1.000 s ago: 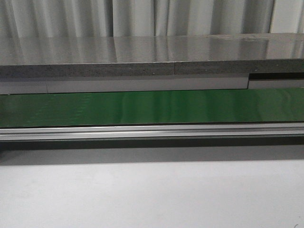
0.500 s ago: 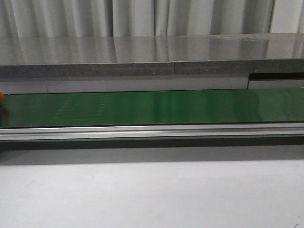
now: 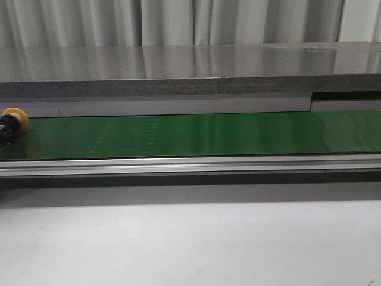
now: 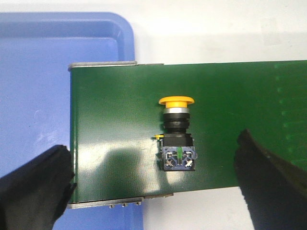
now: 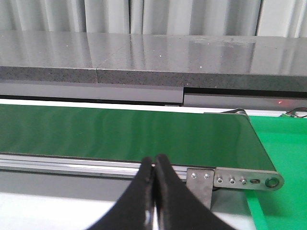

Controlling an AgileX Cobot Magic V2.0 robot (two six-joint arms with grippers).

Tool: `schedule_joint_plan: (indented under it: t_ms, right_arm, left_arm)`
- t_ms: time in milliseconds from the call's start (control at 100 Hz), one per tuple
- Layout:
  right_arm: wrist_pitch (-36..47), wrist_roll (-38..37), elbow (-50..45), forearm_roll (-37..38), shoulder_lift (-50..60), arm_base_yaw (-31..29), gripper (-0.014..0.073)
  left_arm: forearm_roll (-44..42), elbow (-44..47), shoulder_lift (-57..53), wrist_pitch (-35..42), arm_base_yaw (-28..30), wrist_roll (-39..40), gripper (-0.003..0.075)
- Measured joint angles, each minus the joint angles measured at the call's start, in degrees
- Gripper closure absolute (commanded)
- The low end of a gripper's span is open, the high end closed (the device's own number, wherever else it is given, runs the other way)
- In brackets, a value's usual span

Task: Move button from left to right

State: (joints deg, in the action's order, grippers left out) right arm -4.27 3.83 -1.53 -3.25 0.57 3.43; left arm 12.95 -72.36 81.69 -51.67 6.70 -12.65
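At the bottom of the left wrist view, the left gripper hangs with its 2 black fingers spread wide and holding nothing, the small yellow-headed push-button on a black boxy body lying on its side between and just beyond them on the long green conveyor belt, near the belt end that overhangs a blue plastic tray. In the front view the same button sits at the far left edge of the frame. The right gripper, low in its own view, is pinched closed on nothing before the belt's other end.
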Motion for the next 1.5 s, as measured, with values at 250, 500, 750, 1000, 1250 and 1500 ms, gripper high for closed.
schedule_joint_plan:
  t_ms: [250,500,750,1000,1250,1500]
  right_arm:
    - [0.00,0.00,0.00,0.00,0.00,0.00,0.0661]
    - [0.00,0.00,0.00,0.00,0.00,0.00,0.0661]
    - [0.00,0.00,0.00,0.00,0.00,0.00,0.0661]
    - [0.00,0.00,0.00,0.00,0.00,0.00,0.0661]
    - [0.00,0.00,0.00,0.00,0.00,0.00,0.0661]
    - [0.00,0.00,0.00,0.00,0.00,0.00,0.0661]
  left_arm:
    - [0.39,16.90,-19.88,13.88,-5.24,-1.09,0.0069]
    - [0.48,33.87,-41.46,25.38,-6.87,-1.12,0.0069]
    - [0.90,46.97,-62.74,29.25,-6.87,-1.12,0.0069]
    - [2.03,53.56,-76.22,29.75,-6.87,-1.12,0.0069]
    - [2.16,54.47,-78.42,30.29,-6.87,-1.25,0.0146]
    - [2.25,54.47,-78.42,31.23,-6.87,-1.25,0.0532]
